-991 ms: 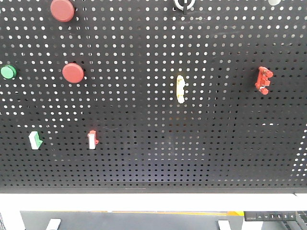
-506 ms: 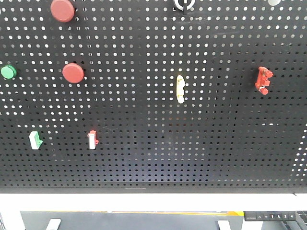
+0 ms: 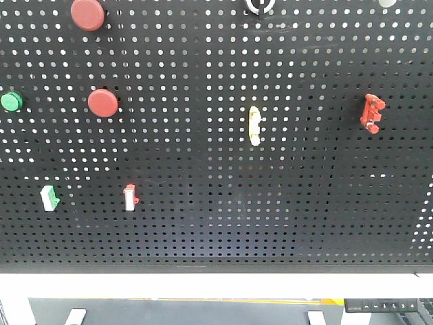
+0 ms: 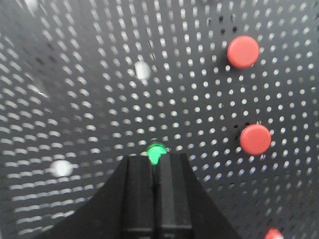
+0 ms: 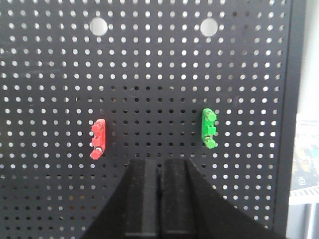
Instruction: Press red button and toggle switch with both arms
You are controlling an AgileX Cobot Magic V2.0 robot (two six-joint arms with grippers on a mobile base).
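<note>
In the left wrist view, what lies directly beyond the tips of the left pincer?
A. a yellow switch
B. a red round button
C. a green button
C: the green button shows just above the closed tips of the left pincer, while the upper red button and the lower red button lie toward the picture's right side.

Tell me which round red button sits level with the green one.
The lower red button, next to the green button at the same height; the other red button sits higher, near the picture's top edge.
</note>
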